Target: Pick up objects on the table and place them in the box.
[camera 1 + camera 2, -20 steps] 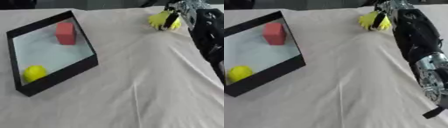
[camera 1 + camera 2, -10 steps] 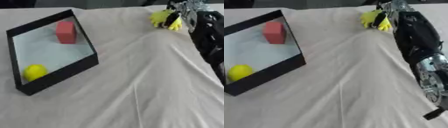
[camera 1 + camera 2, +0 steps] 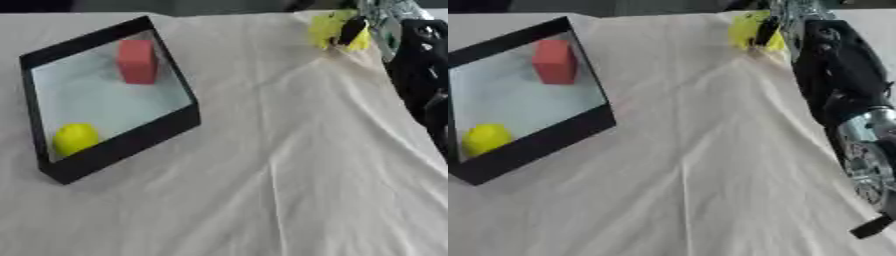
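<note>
right hand point(image 3: 353, 29) sits at upper right of frame, dark fingers curled over a bright yellow soft-looking object point(image 3: 329, 29) on the white cloth-covered table point(image 3: 262, 165); looks like it has hold of it, tho how far closed is unclear. black rectangular box w/ pale floor point(image 3: 131, 142) is at left, tilted; inside it a red block point(image 3: 137, 61) at the far end & a yellow ball point(image 3: 75, 138) in the near corner. left hand not visible.

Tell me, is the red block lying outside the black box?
No, the red block lies inside the black box, near its far side, with a yellow ball at the near corner.
</note>
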Controlling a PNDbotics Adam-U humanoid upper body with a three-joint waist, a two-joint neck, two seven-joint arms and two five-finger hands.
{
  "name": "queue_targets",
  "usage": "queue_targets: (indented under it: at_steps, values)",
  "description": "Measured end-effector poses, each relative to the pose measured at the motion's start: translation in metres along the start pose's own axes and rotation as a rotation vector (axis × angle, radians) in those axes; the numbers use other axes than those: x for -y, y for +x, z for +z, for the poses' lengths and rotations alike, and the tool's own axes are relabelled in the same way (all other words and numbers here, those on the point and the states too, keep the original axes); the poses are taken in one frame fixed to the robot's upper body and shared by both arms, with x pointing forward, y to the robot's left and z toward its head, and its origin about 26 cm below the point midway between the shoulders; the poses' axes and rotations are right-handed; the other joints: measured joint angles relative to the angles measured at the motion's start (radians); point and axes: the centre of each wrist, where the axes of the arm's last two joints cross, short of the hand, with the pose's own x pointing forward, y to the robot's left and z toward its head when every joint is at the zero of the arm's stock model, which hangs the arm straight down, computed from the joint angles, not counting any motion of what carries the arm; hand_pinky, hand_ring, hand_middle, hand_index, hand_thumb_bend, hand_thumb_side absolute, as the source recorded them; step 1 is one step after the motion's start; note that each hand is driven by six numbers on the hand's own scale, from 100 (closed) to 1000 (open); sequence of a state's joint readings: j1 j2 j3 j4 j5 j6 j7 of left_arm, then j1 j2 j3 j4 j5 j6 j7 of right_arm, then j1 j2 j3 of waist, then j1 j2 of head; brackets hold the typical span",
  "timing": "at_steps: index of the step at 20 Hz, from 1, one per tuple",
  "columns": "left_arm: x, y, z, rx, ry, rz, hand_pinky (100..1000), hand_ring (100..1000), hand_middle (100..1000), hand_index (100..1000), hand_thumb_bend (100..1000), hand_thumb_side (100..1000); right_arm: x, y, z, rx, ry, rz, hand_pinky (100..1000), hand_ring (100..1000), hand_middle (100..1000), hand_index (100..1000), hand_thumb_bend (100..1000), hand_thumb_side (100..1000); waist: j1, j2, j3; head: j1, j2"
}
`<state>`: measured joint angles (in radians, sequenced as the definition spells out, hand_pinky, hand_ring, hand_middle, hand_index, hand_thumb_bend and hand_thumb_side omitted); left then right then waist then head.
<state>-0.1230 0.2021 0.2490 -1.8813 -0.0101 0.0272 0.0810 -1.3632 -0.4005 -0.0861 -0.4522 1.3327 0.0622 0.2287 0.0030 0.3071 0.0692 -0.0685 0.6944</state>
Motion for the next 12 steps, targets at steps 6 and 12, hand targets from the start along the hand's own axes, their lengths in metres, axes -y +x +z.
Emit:
queue_targets:
  at_steps: [6, 12]
  values:
    - [0.0, 0.0, 0.0, -0.005, 0.0, -0.002, 888, 747, 774, 787, 143, 886, 0.01, 0.002, 0.002, 0.034, -0.028, -0.045, 805, 628, 412, 585, 402, 100, -0.011, -0.021, -0.001, 0.009, 0.021]
    - [-0.002, -0.001, 0.001, -0.01, 0.001, -0.008, 888, 747, 775, 787, 145, 884, 0.027, 0.009, 0.006, 0.145, -0.076, -0.072, 800, 613, 404, 581, 402, 114, -0.018, -0.036, -0.001, 0.017, 0.036]
